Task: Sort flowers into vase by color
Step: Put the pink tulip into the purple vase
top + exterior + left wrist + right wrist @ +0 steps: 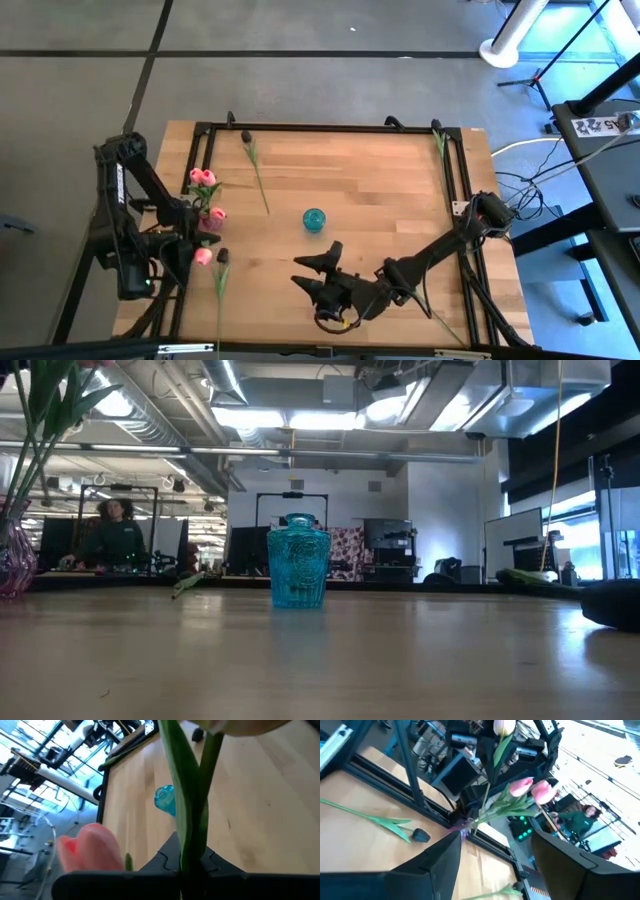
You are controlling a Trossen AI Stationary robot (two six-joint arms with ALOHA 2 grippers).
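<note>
Right pincer (308,274) open near front edge

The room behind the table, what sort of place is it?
Probably a robotics lab or open workshop: exposed ceiling ducts with strip lights, rows of monitors, and a person seated at a desk beyond the blue vase.

Pink tulips (203,178), dark tulip (246,136), teal vase (314,220), pale wood table (380,190)
</note>
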